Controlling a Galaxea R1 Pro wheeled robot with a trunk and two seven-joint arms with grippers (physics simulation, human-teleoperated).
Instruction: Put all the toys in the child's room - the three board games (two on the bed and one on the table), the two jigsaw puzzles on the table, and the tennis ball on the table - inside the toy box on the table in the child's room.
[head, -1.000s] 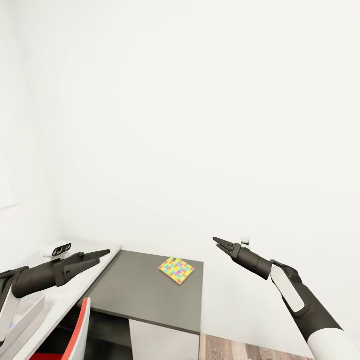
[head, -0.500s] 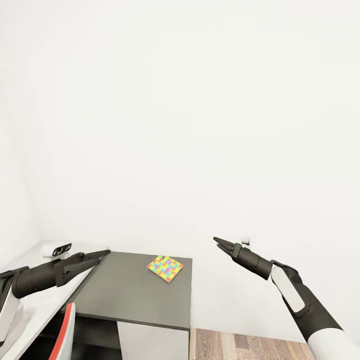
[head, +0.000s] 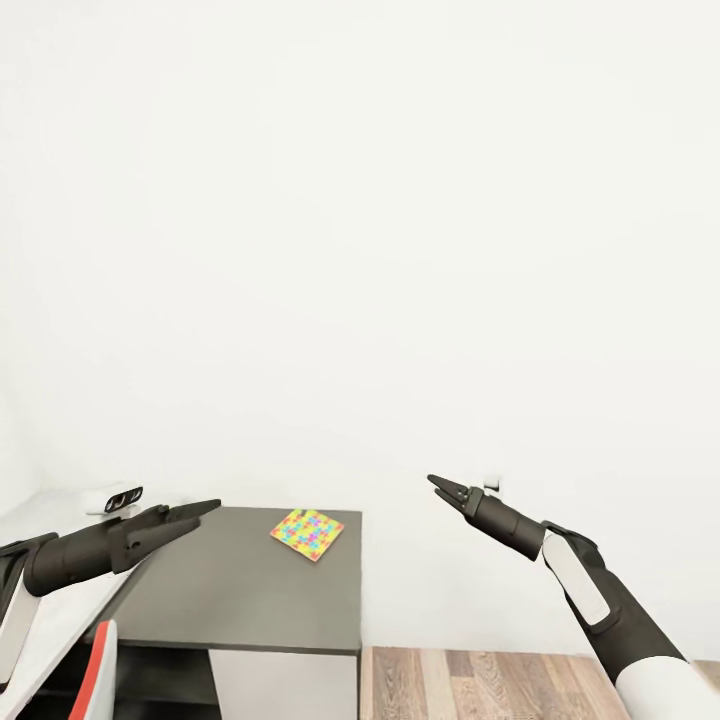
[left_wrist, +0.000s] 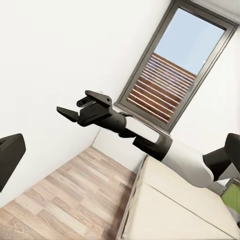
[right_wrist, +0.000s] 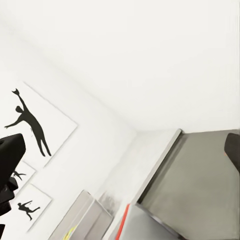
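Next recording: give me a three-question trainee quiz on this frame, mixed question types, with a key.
1. True or false: the thin multicoloured jigsaw puzzle square lies on the dark grey corner section of the desk.
2. The right gripper holds: A) a ball B) nothing C) the puzzle.
3. Which floor material shows beside the desk?

Key:
1. True.
2. B; the left gripper is empty too.
3. Wooden planks.
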